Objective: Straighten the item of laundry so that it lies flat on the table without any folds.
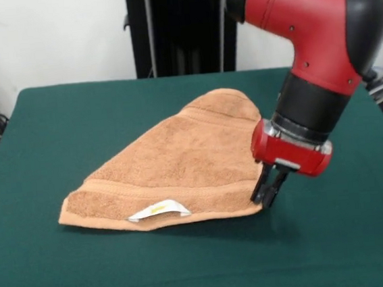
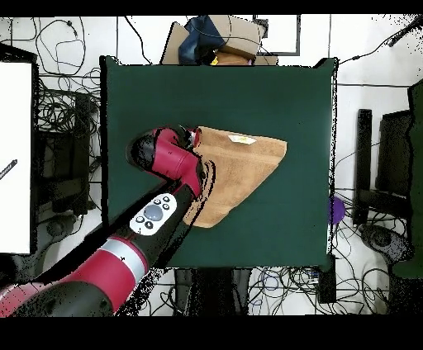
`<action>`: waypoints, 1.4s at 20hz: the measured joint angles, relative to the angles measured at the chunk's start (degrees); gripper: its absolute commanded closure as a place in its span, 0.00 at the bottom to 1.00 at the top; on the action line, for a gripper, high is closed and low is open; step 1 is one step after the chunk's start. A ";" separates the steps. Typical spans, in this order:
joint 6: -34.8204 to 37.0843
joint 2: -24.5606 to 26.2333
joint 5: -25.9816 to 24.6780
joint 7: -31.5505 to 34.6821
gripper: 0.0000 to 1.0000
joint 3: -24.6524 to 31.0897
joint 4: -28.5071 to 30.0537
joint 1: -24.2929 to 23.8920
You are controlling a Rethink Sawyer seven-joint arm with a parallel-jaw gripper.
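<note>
The item of laundry (image 1: 179, 155) is a tan terry towel lying on the green table (image 1: 60, 122), folded over on itself into a rough triangle. Its white label (image 1: 158, 210) with a yellow mark sits on the near edge. In the front view my gripper (image 1: 265, 201) stands at the towel's near right corner, its black fingers (image 1: 259, 192) close together and pinching that corner a little above the table. The overhead view shows the towel (image 2: 244, 165) and its label (image 2: 241, 139), with the red arm (image 2: 169, 161) covering the towel's left edge and hiding the gripper.
The table (image 2: 306, 99) extends well beyond the towel on every side. Cables, dark boxes and a cardboard box (image 2: 219, 37) lie on the floor around it. The arm's black pedestal (image 1: 180, 29) stands behind the far edge.
</note>
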 measured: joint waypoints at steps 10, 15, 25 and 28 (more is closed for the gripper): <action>-2.11 -8.52 -0.04 0.00 1.00 7.94 6.41 -4.10; -4.20 -10.37 -0.02 0.00 1.00 10.79 8.57 -5.58; -4.31 -13.63 -0.05 0.00 1.00 11.37 9.81 -3.56; -4.32 -15.24 -0.04 0.00 1.00 11.46 10.29 -3.21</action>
